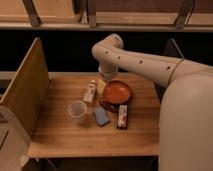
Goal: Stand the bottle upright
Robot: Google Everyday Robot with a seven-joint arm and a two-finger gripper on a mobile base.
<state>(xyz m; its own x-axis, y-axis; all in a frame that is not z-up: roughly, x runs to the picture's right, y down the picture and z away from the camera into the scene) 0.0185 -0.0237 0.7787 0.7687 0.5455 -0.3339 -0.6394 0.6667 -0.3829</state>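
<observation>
Gripper (102,85): high over the table's far middle, jaws spread wide, gripping nothing
Bottle (90,92): lying on the table (60,135), at the gripper's 8 o'clock
Cup (77,110): at the bottle's 7 o'clock
Red plate (118,93): at the gripper's 4 o'clock

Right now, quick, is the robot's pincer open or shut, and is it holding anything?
Pincer: open, holding nothing, high above the table.
</observation>
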